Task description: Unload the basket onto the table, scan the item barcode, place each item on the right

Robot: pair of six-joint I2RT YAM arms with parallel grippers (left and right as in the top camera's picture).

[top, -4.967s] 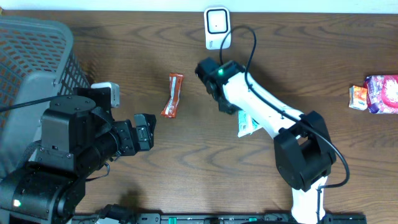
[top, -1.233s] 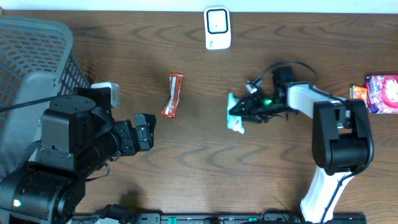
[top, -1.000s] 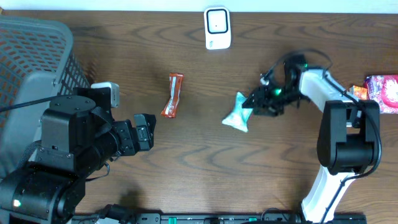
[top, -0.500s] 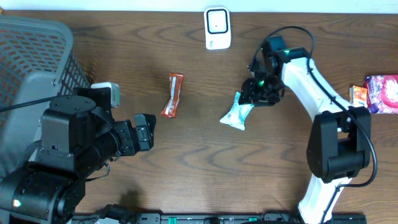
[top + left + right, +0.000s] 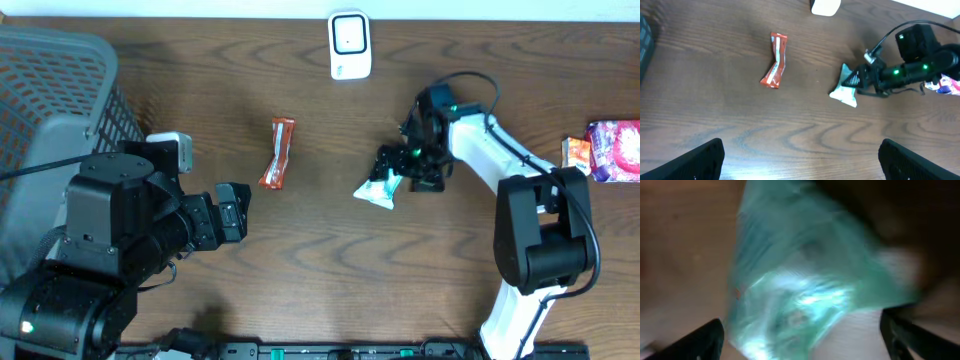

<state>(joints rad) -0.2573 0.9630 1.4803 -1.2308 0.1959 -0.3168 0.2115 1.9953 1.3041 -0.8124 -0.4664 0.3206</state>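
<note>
**Worktop** (image 5: 300,270): brown wood grain, carrying all loose items.

**Item 1, teal snack packet** (image 5: 380,188): the task's thing. Lies on the worktop right of centre, below and to the right of the scanner and well apart from it. Crumpled, glossy film with a white patch at its lower end. It fills the right wrist view, blurred, so no print can be read.

**Item 2, barcode scanner** (image 5: 349,45): small white unit at the far edge, centre.

**Item 3, orange-red snack bar** (image 5: 279,152): twisted wrapper, lying left of centre, apart from everything else.

**Item 4, pink-purple packet** (image 5: 615,150): at the right edge, with a small orange packet (image 5: 575,155) touching its left side.

**Item 5, grey mesh basket** (image 5: 50,110): at the left edge.

**Right hand** (image 5: 405,170): low over the upper end of the teal packet, fingers spread wide to either side of it. Nothing is clamped. Whether a finger touches the film cannot be told.

**Left hand** (image 5: 232,212): fingers fully apart and holding nothing. It is on the left side, pointing across the worktop toward the snack bar, well clear of it.
</note>
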